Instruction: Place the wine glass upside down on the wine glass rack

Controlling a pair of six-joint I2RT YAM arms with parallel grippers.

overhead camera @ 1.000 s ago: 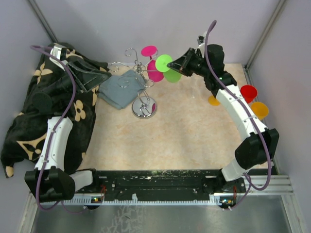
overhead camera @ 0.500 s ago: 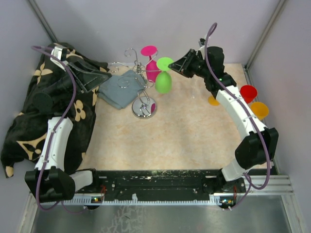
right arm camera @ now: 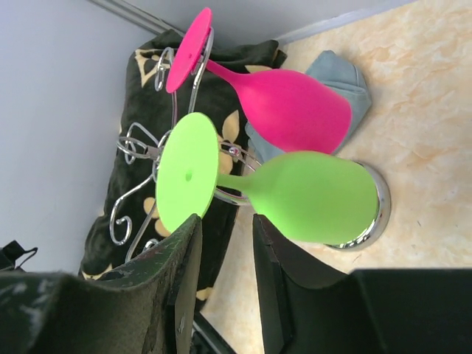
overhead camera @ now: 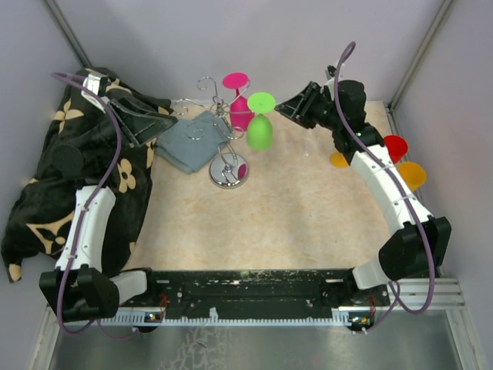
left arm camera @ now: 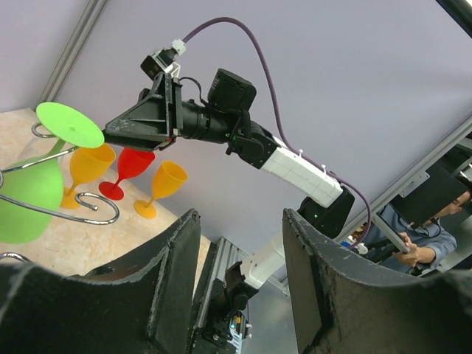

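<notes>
The silver wire wine glass rack (overhead camera: 218,114) stands on its round shiny base (overhead camera: 229,174) at the back of the table. A green wine glass (overhead camera: 259,131) hangs upside down from one of its arms, foot on top. A pink glass (overhead camera: 240,112) hangs upside down beside it. Both show in the right wrist view, green (right arm camera: 310,195) and pink (right arm camera: 295,107). My right gripper (overhead camera: 283,108) is open and empty, just right of the green glass's foot (right arm camera: 186,171). My left gripper (left arm camera: 240,243) is open and empty, raised over the dark cloth at the far left.
A black floral cloth (overhead camera: 46,177) covers the left side. A grey folded cloth (overhead camera: 189,142) lies to the left of the rack. A red glass (overhead camera: 394,146) and two orange glasses (overhead camera: 411,174) stand at the right wall. Enclosure walls surround the table.
The green glass went from tilted in my right gripper to hanging upside down on the rack. My right gripper let go of it and drew back to the right.
</notes>
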